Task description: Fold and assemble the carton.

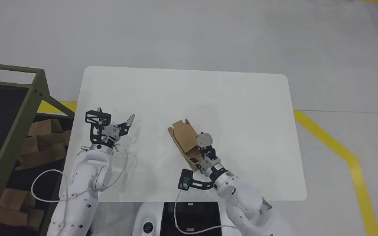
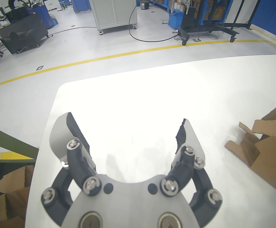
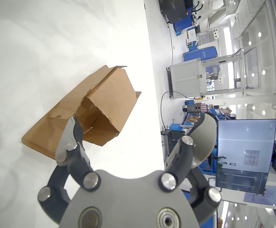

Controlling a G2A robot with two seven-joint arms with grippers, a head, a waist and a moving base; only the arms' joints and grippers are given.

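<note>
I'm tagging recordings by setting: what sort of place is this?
Probably a factory or robotics workshop floor: yellow floor-marking line, blue plastic storage crates, and a grey aluminium-framed cabinet on castors.

Left jaws spread, right jaws spread

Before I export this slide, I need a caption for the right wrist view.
Open right hand at the partly folded carton on the white table, one finger at its open end.
</note>
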